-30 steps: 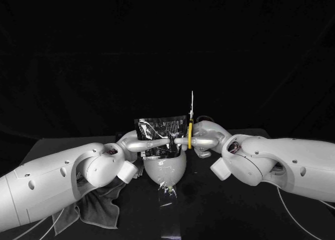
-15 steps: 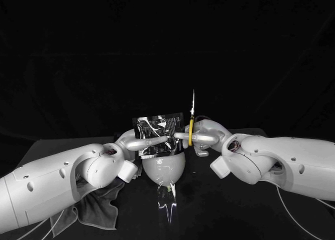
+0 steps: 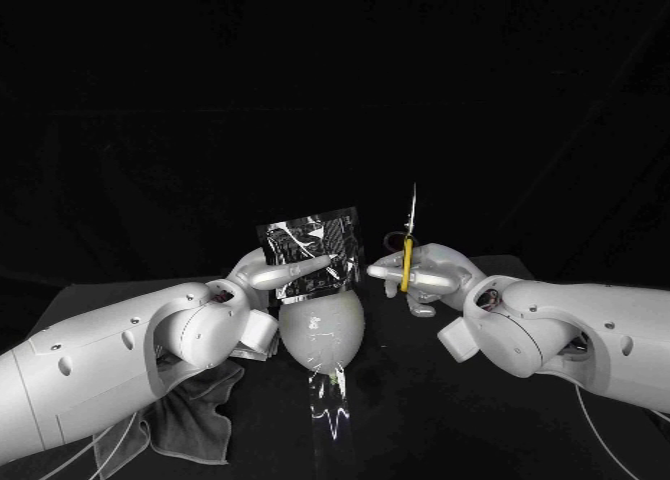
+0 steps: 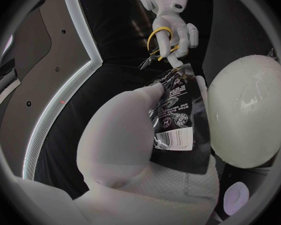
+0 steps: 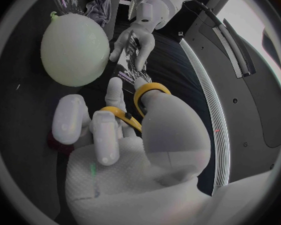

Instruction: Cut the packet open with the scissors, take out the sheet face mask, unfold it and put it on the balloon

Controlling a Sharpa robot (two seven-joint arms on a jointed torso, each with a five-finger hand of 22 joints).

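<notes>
**Left hand (image 3: 282,277) gripping packet, right hand (image 3: 422,272) gripping scissors, both raised over balloon**

Left hand: closed on the packet (image 3: 315,238), thumb across the printed face, fingers behind. Packet held upright, dark and glossy, top edge free above the fingers. In left wrist view, same left hand (image 4: 131,150) pressing the packet (image 4: 178,117) near its barcode end, balloon (image 4: 250,115) just beside it.

Right hand: closed on the scissors (image 3: 409,235), fingers through the yellow handle loops, blades pointing up and slightly tilted. Blades seen edge-on as one thin line; open or together, cannot tell. Scissors near the packet's side edge, small gap between, not touching. In right wrist view, right hand (image 5: 143,135) wrapped through the yellow loops of the scissors (image 5: 140,97), blades hidden behind the thumb.

Balloon (image 3: 324,328): pale, egg-shaped, on the black counter (image 3: 465,420), directly beneath the packet and between both wrists.

Grey cloth (image 3: 191,420): crumpled on the counter below the left arm.
</notes>
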